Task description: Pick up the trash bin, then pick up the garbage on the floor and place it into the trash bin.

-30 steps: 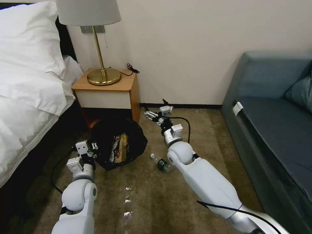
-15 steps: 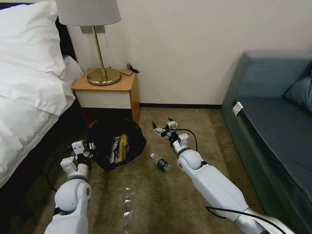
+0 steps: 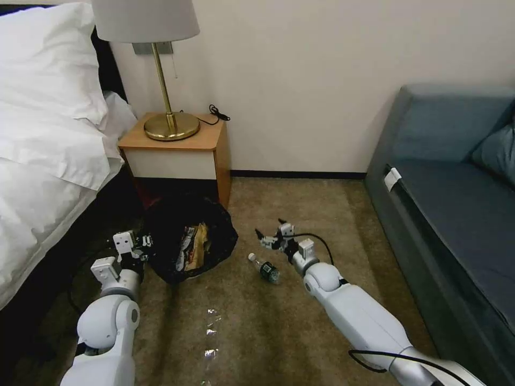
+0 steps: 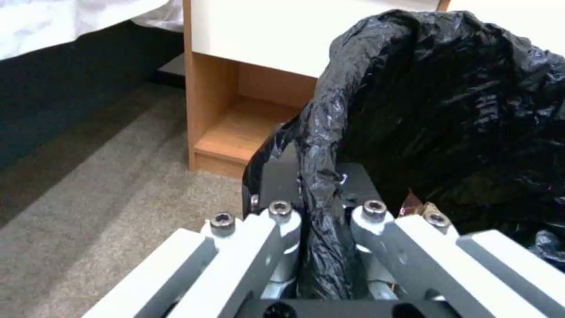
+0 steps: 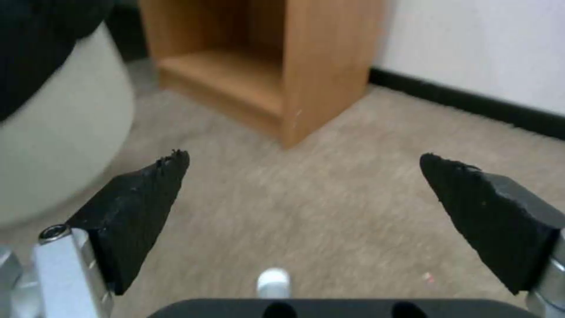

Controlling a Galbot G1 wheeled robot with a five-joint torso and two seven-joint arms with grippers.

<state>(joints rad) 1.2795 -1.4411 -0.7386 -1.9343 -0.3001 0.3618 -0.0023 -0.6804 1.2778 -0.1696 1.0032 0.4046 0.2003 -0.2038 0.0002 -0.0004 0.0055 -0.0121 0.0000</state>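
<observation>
Reviewing the head view from left to right, the left end effector [image 3: 140,244] sits at lower left of frame, clenched on the black-bag rim of the trash bin [image 3: 190,241]. The left wrist view confirms it: the folded liner [image 4: 321,185] is pinched between the two fingers [image 4: 282,221]. Whether the bin is clear of the floor cannot be told; its mouth faces up and toward the camera.

Inside the bin, at centre-left of frame, lie several wrappers [image 3: 192,247], among them a red-and-white one and a brown-yellow one. On this showing, most of the garbage is judged already deposited.

Just right of the bin, at lower centre, the bottle [image 3: 264,267] lies on its side on the carpet. Its long axis runs diagonally, with the white cap toward the upper left, nearer the bin, and the green-labelled body toward the lower right. It is untouched and apart from both end effectors.

Further right, the right end effector [image 3: 271,236] hangs just above and beyond the bottle, released and empty. In the right wrist view its black pads [image 5: 147,207] stand wide apart over bare carpet, with the white cap [image 5: 273,280] low between them and the white bin wall [image 5: 59,145] off to one side.

Remaining work, as judged: grasp the bottle and drop it into the bin. Some small shiny pieces are also seen on the floor.
</observation>
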